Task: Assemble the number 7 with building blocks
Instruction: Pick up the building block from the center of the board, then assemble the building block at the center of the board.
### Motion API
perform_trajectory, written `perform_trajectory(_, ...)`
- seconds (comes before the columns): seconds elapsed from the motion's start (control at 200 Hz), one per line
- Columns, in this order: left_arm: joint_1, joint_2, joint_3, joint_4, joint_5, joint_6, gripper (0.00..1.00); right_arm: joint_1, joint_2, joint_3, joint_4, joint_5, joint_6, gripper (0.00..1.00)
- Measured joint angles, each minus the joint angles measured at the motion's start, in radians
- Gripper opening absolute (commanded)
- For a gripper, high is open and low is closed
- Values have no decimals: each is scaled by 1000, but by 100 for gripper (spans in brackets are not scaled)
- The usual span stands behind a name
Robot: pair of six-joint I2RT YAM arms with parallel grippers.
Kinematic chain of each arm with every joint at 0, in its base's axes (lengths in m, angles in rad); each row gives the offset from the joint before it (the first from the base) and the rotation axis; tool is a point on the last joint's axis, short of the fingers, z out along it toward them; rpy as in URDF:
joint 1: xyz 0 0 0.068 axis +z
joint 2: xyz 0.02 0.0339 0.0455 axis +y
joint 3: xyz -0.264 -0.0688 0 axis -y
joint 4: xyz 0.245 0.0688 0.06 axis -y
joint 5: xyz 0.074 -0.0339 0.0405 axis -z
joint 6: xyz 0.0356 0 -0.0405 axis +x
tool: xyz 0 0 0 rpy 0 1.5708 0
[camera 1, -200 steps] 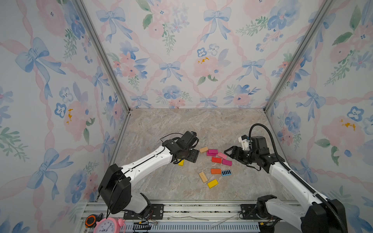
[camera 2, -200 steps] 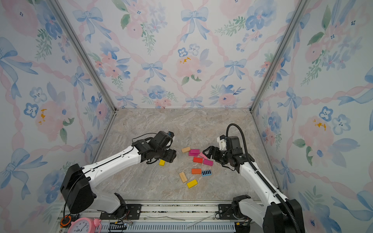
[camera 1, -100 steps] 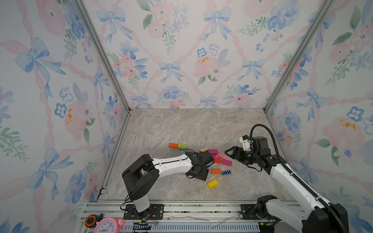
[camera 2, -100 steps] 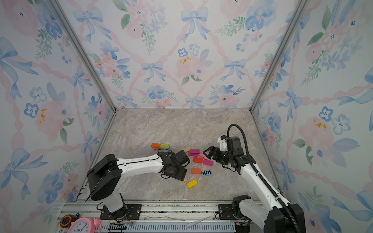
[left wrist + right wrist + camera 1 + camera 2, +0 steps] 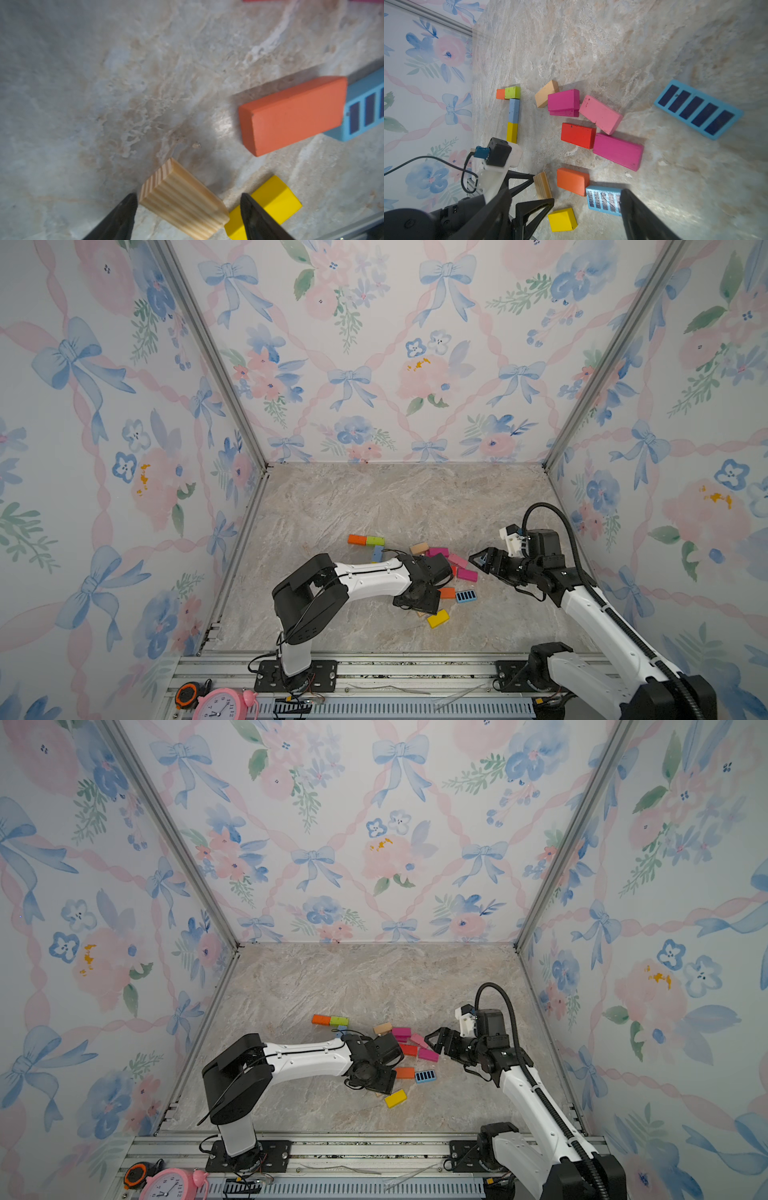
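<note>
Left jaws are hanging wide open astride the wood block, gripping nothing; right jaws are idling open, empty. Closing may snag the yellow block just beside it.

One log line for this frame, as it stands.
left pincer: open, straddling wood block | right pincer: open, empty, hovering | 7: four blocks laid

Matt painted building blocks; bare grained wood block.
</note>
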Motion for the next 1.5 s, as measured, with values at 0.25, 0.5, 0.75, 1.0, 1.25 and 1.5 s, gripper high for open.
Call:
perform_trajectory(0.25,-8,33,42,-2,6,2,72,-25,-25,-27,0,-16,-11,84)
perform_trajectory(0.5,-32,109,139,-44,-27,45,56,-35,-30,-34,0,-27,-11,84)
perform_trajectory(0.75,-45,145,184,-111,-103,85,39,-35,-47,-34,-1,-26,-9,84)
perform_trajectory(1.0,-42,119,146,-106,-133,100,29,-35,-48,-33,-1,-26,17,84)
perform_trajectory(1.25,34,-94,-37,-174,-173,99,30,-32,-33,-10,8,-26,42,84)
perform_trajectory(1.5,120,-514,-236,-200,-199,87,30,39,40,22,42,1,61,84)
